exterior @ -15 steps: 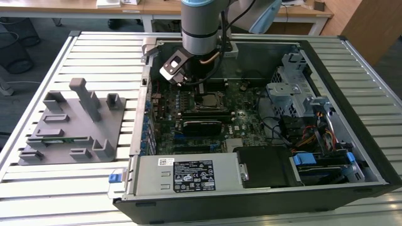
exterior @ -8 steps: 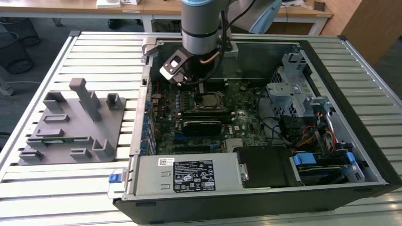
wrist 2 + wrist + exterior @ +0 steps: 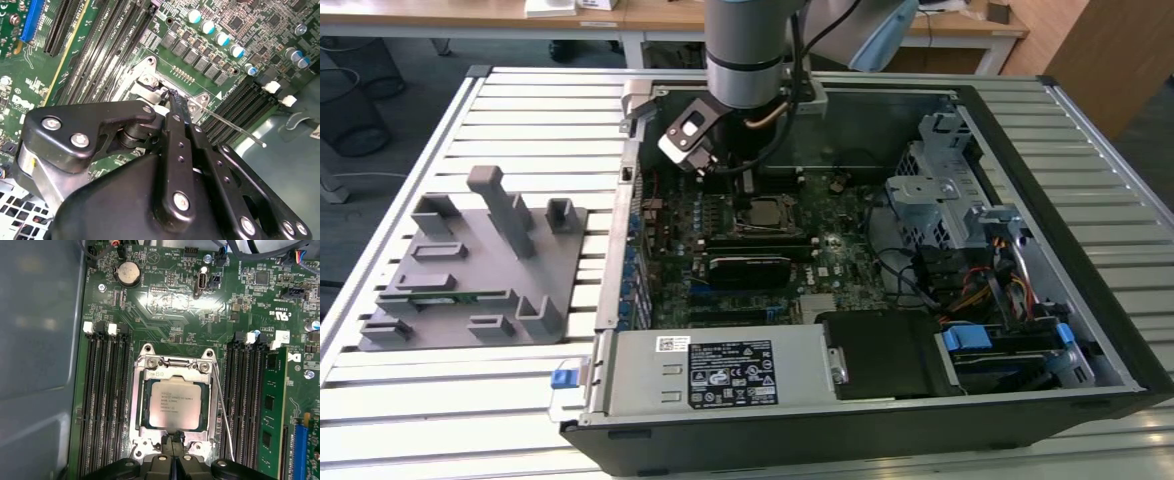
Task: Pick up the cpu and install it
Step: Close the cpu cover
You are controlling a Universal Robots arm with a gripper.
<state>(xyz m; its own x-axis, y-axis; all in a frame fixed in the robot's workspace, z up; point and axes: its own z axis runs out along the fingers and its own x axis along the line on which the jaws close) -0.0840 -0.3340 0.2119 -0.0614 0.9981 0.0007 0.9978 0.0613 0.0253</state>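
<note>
Inspecting the socket (image 3: 136,405), we found the cpu (image 3: 176,403) lying flat inside and the gripper (image 3: 175,440) clenched empty at its edge; seating judged complete, the lever (image 3: 222,410) apparently not yet locked.

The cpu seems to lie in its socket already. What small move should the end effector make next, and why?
Probably a short straight lift away from the motherboard. In the first wrist view the cpu lies flat inside the socket frame, and the end effector is shut with nothing between its tips, at the frame's edge.
</note>
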